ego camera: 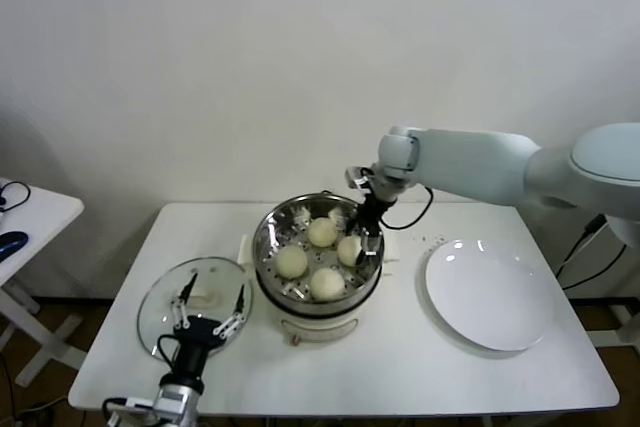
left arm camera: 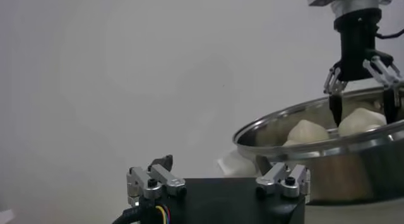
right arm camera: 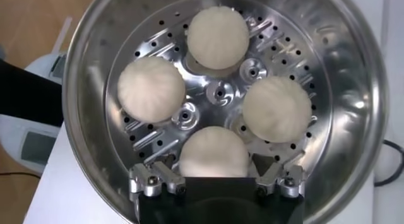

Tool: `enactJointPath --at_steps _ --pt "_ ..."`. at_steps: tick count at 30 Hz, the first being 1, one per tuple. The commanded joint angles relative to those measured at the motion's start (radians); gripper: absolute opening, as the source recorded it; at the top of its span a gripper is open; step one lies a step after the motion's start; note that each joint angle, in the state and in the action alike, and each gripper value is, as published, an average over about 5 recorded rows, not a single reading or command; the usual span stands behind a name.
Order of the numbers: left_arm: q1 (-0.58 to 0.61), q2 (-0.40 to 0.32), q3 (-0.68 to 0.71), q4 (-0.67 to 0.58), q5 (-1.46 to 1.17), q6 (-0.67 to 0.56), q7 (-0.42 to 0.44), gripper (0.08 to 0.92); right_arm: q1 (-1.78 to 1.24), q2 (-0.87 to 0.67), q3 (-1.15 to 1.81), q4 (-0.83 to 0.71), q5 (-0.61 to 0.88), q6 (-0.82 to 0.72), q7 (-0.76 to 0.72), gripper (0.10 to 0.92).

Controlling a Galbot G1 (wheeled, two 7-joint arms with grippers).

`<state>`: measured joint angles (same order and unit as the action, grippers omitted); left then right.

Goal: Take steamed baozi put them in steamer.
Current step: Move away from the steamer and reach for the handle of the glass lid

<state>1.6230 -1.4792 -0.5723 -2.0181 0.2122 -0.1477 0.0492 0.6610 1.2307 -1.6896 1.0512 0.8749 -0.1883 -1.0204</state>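
Note:
Several cream-white steamed baozi lie on the perforated tray inside the shiny steel steamer [ego camera: 262,237], among them one at the far side [ego camera: 322,232] and one near the front [ego camera: 327,283]. My right gripper [ego camera: 367,237] reaches down into the steamer on its right side. In the right wrist view it [right arm camera: 213,161] stands open, a finger on either side of the nearest baozi [right arm camera: 213,149], which rests on the tray. Three more baozi [right arm camera: 218,37] [right arm camera: 151,89] [right arm camera: 276,108] lie beyond it. My left gripper [ego camera: 210,309] is open above the glass lid, left of the steamer.
The round glass lid [ego camera: 160,312] lies flat at the front left of the white table. A flat white plate [ego camera: 490,294] sits right of the steamer. A second small table [ego camera: 40,217] stands off to the far left.

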Motion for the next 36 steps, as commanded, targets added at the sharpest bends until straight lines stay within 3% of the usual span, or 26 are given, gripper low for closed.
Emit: enactJointPath --at_steps 1,10,22,29,36 --pt "-0.005 0.005 -0.014 0.011 0.042 -0.009 -0.017 0.823 0.033 -0.09 0.112 0.035 0.0 0.0 -0.004 0.823" --pt "-0.015 0.015 -0.037 -0.016 0.138 -0.01 -0.046 0.823 -0.015 -0.376 0.38 0.208 -0.057 -0.001 0.049 0.823" --pt "0.016 -0.004 -0.009 -0.039 0.154 -0.028 -0.057 0.823 -0.46 -0.752 0.893 0.398 -0.152 0.081 0.34 0.823" --pt "0.038 -0.006 -0.008 -0.06 0.152 -0.013 -0.06 0.823 -1.111 -0.75 1.61 0.497 -0.255 0.17 0.484 0.823" --pt "0.05 -0.007 -0.009 -0.07 0.144 0.006 -0.064 0.823 -1.578 -0.521 2.087 0.6 -0.334 0.255 0.646 0.823"
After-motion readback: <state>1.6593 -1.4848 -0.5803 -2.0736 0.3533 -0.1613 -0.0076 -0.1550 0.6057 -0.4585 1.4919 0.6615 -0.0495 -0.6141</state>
